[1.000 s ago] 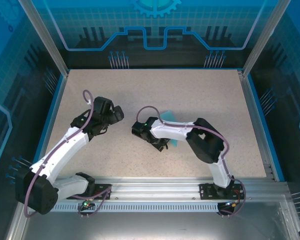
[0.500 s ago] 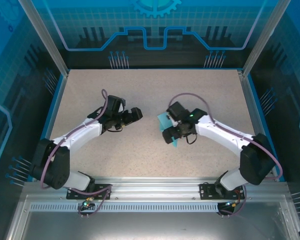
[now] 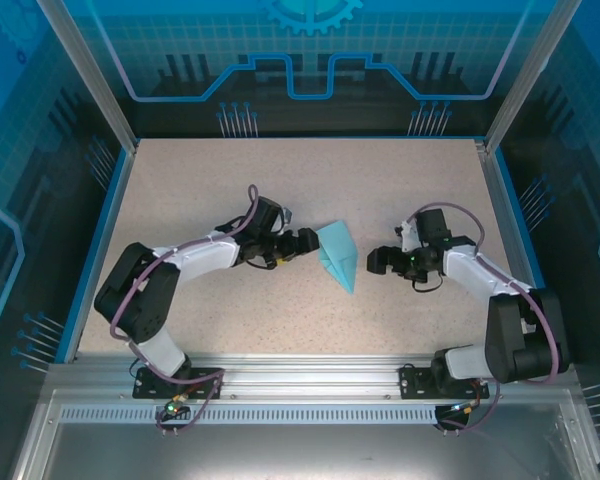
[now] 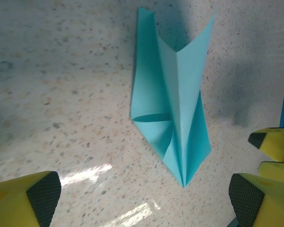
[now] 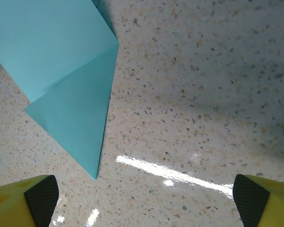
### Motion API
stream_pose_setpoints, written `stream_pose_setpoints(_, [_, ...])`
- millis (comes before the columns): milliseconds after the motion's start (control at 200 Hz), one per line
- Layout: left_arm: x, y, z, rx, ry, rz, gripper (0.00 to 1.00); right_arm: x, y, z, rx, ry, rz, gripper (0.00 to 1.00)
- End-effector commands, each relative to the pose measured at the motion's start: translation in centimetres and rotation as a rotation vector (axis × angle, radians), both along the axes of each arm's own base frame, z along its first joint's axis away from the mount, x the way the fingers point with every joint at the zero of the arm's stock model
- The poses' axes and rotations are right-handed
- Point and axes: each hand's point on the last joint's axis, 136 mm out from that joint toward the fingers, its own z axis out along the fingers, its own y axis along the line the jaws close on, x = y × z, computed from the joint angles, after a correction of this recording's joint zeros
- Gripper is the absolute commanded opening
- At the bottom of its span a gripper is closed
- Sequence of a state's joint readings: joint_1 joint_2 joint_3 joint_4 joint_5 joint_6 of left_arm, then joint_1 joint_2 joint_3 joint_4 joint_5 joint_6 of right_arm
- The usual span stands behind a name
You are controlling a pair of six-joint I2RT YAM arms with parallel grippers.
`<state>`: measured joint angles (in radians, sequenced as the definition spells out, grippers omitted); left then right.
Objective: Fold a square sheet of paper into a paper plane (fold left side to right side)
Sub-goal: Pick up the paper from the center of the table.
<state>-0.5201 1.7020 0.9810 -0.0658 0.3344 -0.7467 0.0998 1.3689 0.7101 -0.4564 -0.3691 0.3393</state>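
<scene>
The turquoise paper (image 3: 337, 256) lies flat on the table as a creased, pointed dart shape, its tip toward the near edge. My left gripper (image 3: 306, 242) sits just left of it, open, with nothing between its fingers. In the left wrist view the paper (image 4: 173, 104) lies ahead of the open left gripper (image 4: 144, 198), tip toward it. To the right of the paper and a short gap away, my right gripper (image 3: 379, 262) also stands open and empty. The right wrist view has the paper (image 5: 61, 61) at upper left, beyond the right gripper (image 5: 144, 194).
The speckled beige table (image 3: 380, 180) has blue rails along its left and right edges and a metal rail at the near edge. The right gripper's yellow fingers (image 4: 274, 142) show at the right edge of the left wrist view.
The right gripper has opened, come off the paper and drawn back to the right. The left arm has swung right, up to the paper's left side.
</scene>
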Motion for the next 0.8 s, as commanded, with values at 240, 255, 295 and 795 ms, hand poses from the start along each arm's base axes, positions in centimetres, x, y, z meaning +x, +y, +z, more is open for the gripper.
stream_pose_setpoints(240, [1.7, -4.3, 0.1, -0.091, 0.004, -0.071, 0.87, 0.1, 0.5, 0.6, 0.118, -0.042, 0.013, 0.99])
stream_pose_setpoints(255, [1.8, -4.4, 0.0, -0.093, 0.007, -0.072, 0.86, 0.2, 0.5, 0.6, 0.118, -0.043, 0.011, 0.99])
stream_pose_setpoints(295, [2.1, -4.7, -0.2, -0.100, 0.014, -0.077, 0.82, 0.1, 0.5, 0.7, 0.122, -0.044, 0.014, 0.99])
stream_pose_setpoints(795, [4.5, -7.3, -2.5, -0.140, 0.010, -0.136, 0.21, 0.3, 1.3, 1.6, 0.194, -0.077, 0.043, 0.99])
